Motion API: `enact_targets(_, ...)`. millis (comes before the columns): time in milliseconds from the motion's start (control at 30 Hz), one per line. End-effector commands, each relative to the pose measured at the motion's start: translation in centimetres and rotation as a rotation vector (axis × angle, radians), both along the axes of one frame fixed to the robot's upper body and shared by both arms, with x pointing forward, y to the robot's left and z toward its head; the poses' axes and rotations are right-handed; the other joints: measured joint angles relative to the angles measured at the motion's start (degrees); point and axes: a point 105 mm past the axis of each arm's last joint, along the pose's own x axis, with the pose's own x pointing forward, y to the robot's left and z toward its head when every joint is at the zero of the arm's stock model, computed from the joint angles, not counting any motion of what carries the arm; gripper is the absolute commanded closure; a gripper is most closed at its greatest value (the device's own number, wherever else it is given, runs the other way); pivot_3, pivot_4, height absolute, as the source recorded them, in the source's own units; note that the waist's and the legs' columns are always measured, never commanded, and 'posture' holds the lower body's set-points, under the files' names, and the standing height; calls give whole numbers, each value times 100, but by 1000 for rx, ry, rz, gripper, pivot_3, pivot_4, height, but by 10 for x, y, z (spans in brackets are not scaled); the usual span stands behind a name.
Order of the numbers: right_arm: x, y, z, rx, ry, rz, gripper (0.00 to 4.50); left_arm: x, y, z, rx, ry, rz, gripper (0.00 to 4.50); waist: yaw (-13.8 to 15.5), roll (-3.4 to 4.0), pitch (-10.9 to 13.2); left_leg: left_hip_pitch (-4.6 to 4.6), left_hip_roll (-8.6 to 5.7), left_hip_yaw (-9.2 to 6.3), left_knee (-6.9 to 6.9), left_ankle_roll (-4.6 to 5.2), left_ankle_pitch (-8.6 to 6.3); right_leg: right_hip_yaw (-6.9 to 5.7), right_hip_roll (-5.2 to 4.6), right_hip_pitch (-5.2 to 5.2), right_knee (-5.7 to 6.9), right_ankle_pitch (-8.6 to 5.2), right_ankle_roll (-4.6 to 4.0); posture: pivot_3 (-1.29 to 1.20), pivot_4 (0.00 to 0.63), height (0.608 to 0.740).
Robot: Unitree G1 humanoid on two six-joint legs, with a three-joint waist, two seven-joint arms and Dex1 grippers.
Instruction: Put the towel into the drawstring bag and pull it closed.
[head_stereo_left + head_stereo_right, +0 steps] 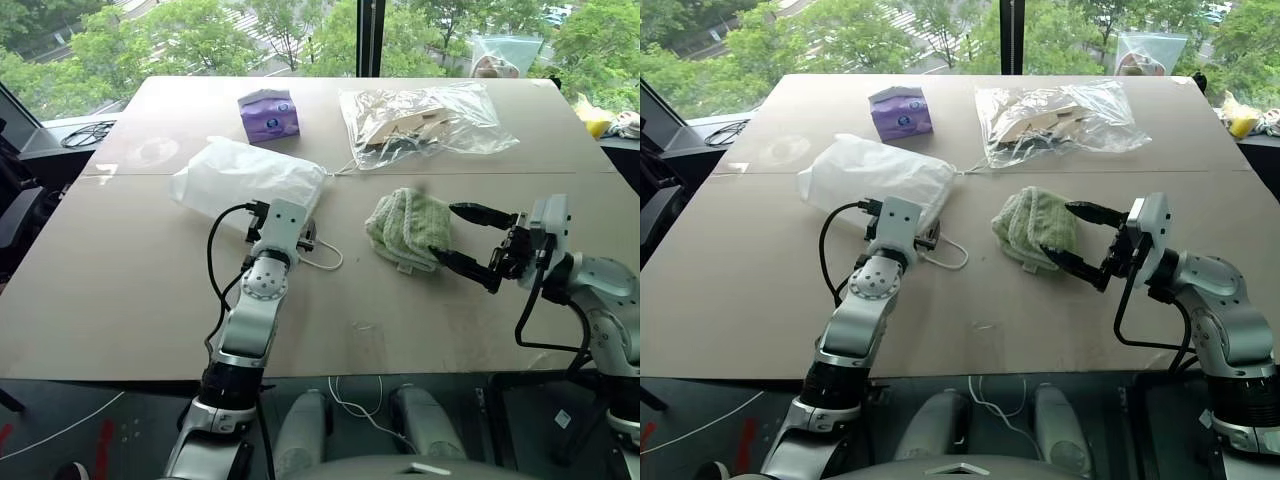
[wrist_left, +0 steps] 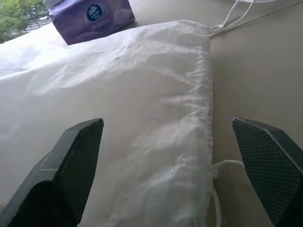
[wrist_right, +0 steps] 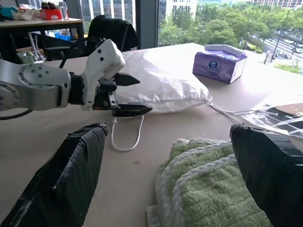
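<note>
My left gripper (image 1: 300, 240) sits right at the mouth of the drawstring bag (image 1: 250, 178), fingers spread as wide as they go, holding nothing. In the left wrist view the gathered hem of the bag runs straight away from me between my two fingers (image 2: 78, 161), one over the white fabric, the other over bare table beside the cord loop (image 1: 325, 262). The bag lies flat, its long axis running from the mouth near me back toward the table's far left corner, mouth facing the towel.

My right gripper (image 1: 1080, 245) is also wide open and empty, pointing across toward my left. The towel (image 1: 1032, 228) lies at its fingertips, a rumpled green fold near the middle of the table, just on my side of the clear plastic bag (image 1: 1060, 115). From the right wrist view the terry cloth sits between my fingers and a little toward the right one; I cannot tell whether a fingertip already touches it.

So the right arm is the nearer one to the towel, the left to the bag. The towel lies just beside the bag's mouth, apart from it, with the cord between them. The purple tissue pack (image 1: 268, 113) stands behind the bag, toward the far edge, out of the way. My judgement: the hem must be pinched and lifted open before the towel can go in.
</note>
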Motion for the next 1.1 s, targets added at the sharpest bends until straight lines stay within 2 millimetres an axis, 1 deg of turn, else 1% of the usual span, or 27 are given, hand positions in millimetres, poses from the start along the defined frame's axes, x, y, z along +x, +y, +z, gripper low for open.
enact_targets(33,-2,1,11,3,-61,6,47,3,9,5,51,-20,42,26,0,0,0,0,0,0,0,0,0,0,0,0,0,0,0,0,150,740)
enact_targets(100,-2,1,10,3,-62,2,47,3,13,4,68,-21,61,26,3,0,0,0,0,1,0,0,0,0,-1,0,0,0,0,0,150,740)
enact_targets(167,-3,0,10,2,-63,0,0,4,17,5,82,-31,80,541,5,0,0,0,0,0,0,0,0,0,-1,0,0,0,0,0,150,740)
enact_targets(200,-3,0,10,2,-63,-1,0,4,19,6,86,-35,87,715,4,0,0,0,0,0,0,0,0,0,-1,0,0,0,0,0,150,740)
enact_targets(300,-2,-1,10,5,-68,-7,0,4,20,9,111,-57,92,2085,5,0,0,0,0,-1,0,0,0,0,-1,0,1,0,0,0,150,740)
enact_targets(333,-2,-1,10,5,-70,-9,0,3,20,10,116,-65,93,2409,5,0,0,0,0,0,0,0,0,0,-1,0,1,0,0,0,150,740)
enact_targets(367,-2,-1,10,6,-71,-10,0,3,20,11,119,-72,95,3012,6,0,0,0,0,0,0,0,0,0,-2,0,1,0,1,0,150,740)
enact_targets(400,-1,-2,10,6,-73,-12,0,3,21,12,127,-79,94,3413,7,0,0,0,0,0,0,0,0,0,-2,0,1,1,1,0,150,740)
enact_targets(433,-1,-2,10,7,-74,-13,0,2,21,12,132,-86,93,3961,7,0,0,0,-1,0,0,0,0,0,-2,0,1,1,0,0,150,740)
enact_targets(467,-1,-2,10,7,-74,-15,0,2,21,13,135,-90,93,4378,7,0,0,0,-1,0,0,0,0,0,-2,0,2,1,0,0,150,740)
enact_targets(500,-1,-2,10,7,-74,-16,0,1,22,13,131,-91,99,4446,7,0,0,0,-1,0,0,0,0,0,-2,0,1,1,0,0,150,740)
enact_targets(567,0,-3,10,7,-75,-18,0,0,24,15,114,-102,102,4446,7,0,0,0,-1,0,0,0,0,0,-2,0,2,1,0,0,150,740)
enact_targets(667,3,-3,9,9,-73,-37,0,1,26,23,109,-144,87,4446,6,0,0,0,-1,0,0,0,0,0,-2,0,2,1,0,0,150,740)
enact_targets(733,11,-4,5,-11,-59,-85,0,3,29,28,103,-173,78,4446,6,0,0,1,-1,0,0,0,0,0,-2,0,3,1,0,0,150,740)
enact_targets(833,30,-6,-3,-34,-6,-202,0,7,31,32,60,-190,37,4446,-1,0,0,2,0,2,3,0,0,0,-4,0,5,1,0,0,150,740)
enact_targets(900,45,-5,-12,-86,69,-313,0,8,34,35,17,-195,-6,4446,-3,0,0,3,-1,2,5,0,0,0,-4,0,10,1,-1,0,150,740)
enact_targets(967,52,-1,-22,-183,116,-364,0,9,42,40,-47,-200,-20,4446,-2,0,0,2,-1,2,6,-1,0,0,-4,-4,15,1,-2,0,150,740)
enact_targets(1033,57,5,-27,-265,103,-379,0,8,42,52,-105,-229,-84,4446,-3,0,0,0,-2,2,6,-1,1,0,-6,-8,19,7,-13,0,150,740)
enact_targets(1100,61,13,-24,-305,39,-382,0,6,43,65,-147,-258,-149,4446,-1,0,0,-5,-2,0,5,-1,1,-2,-6,-13,20,9,-15,0,150,740)
